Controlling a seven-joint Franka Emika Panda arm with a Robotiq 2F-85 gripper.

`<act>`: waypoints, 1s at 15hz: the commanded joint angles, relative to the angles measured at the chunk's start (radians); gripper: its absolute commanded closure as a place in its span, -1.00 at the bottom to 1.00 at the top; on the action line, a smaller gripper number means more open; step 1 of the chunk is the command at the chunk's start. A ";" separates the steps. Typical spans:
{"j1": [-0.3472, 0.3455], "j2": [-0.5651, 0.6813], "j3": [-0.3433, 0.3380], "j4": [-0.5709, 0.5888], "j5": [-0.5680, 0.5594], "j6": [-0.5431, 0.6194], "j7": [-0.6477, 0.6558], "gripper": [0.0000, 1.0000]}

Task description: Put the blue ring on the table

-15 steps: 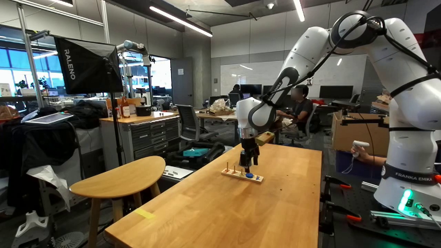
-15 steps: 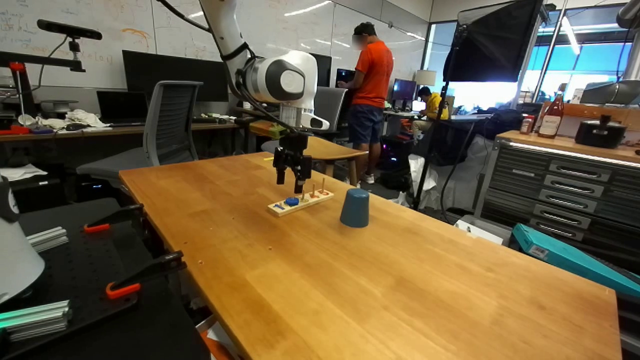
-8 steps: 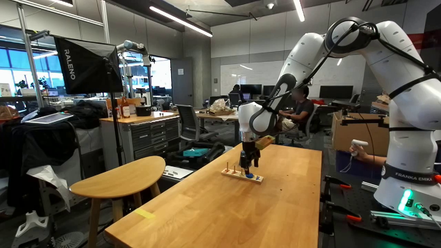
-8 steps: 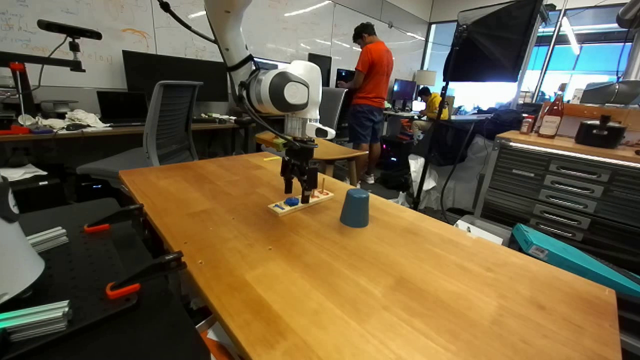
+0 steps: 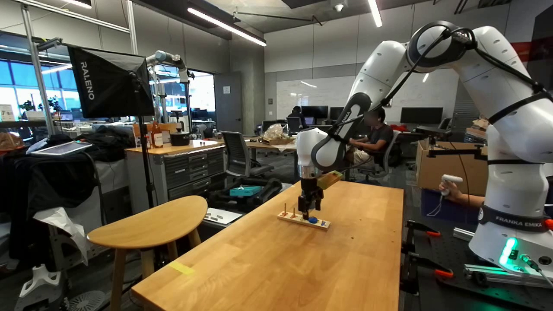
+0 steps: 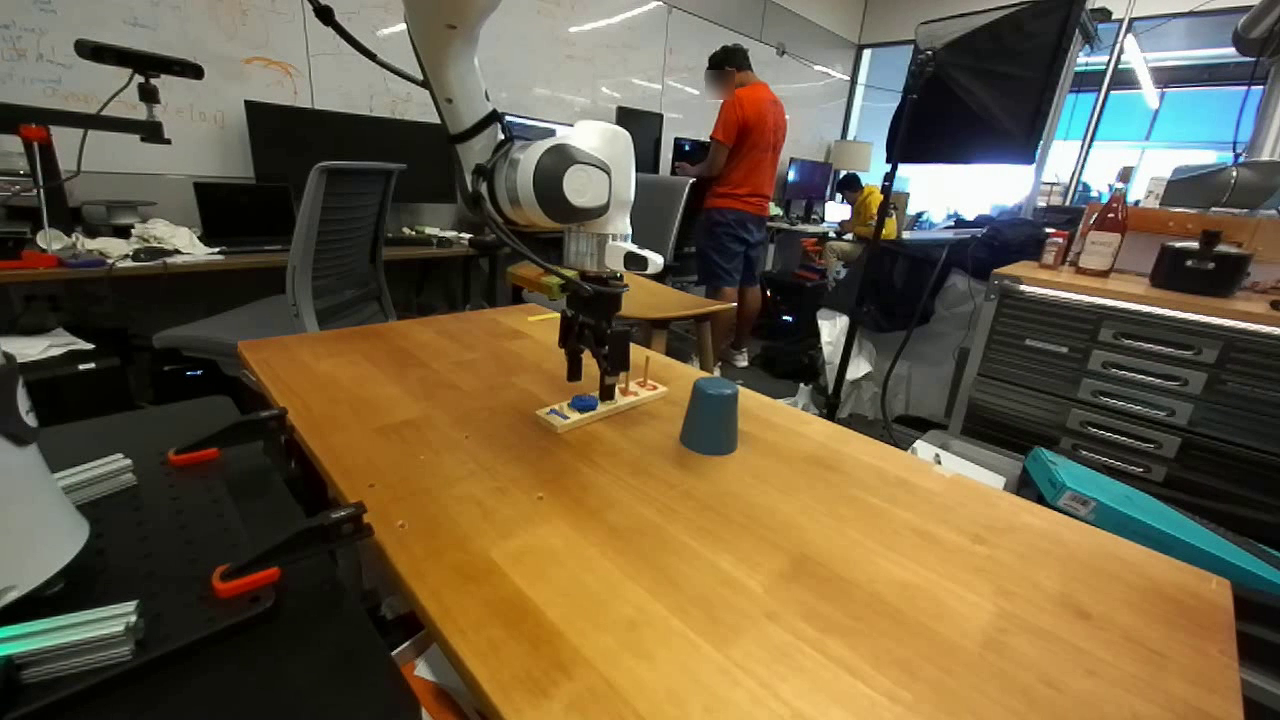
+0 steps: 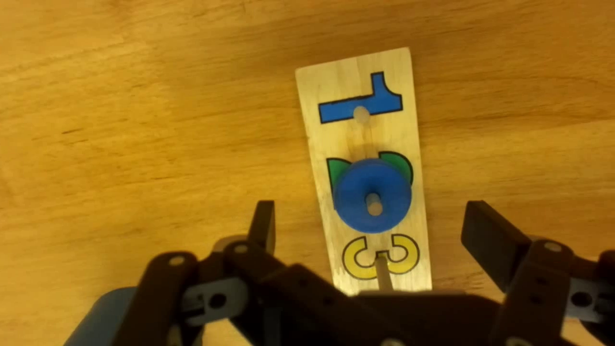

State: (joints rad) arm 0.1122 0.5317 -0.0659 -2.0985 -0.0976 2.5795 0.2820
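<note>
- The thick, round blue ring [image 7: 354, 194] sits on the flat, pale wooden base [image 7: 334, 139], around an upright wooden peg [image 7: 374, 205] and over part of a green marking [image 7: 400, 166]. It isn't yet on the honey-coloured wooden bench [image 6: 800, 560] itself.
- That peg pokes through the ring's hole, so I expect no sideways exit; it should want a straight lift first.
- My gripper [image 7: 372, 218] has its fingers [image 7: 495, 245] well apart, holding nothing. They flank the base, I judge, so they can close on opposite sides of the ring's rim.
- In an exterior view the nearer finger overlaps the base beside the ring, so I may need a nudge towards it before closing.
- The slim wooden peg at the yellow 3 [image 7: 383, 274] runs up close by the gripper's body; I can't tell whether they touch. It could snag me.
- A tapered slate-blue cup [image 6: 710, 418], narrow end up, stands near the base but apart from it. I'd set the ring down away from it.
</note>
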 commanded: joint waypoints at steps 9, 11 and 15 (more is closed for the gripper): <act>0.036 0.027 -0.030 0.019 -0.018 0.015 0.045 -1.00; 0.038 0.030 -0.030 0.017 -0.017 0.017 0.045 -1.00; 0.041 0.035 -0.030 0.018 -0.016 0.015 0.047 -1.00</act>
State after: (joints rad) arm 0.1280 0.5469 -0.0731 -2.0991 -0.0976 2.5797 0.3005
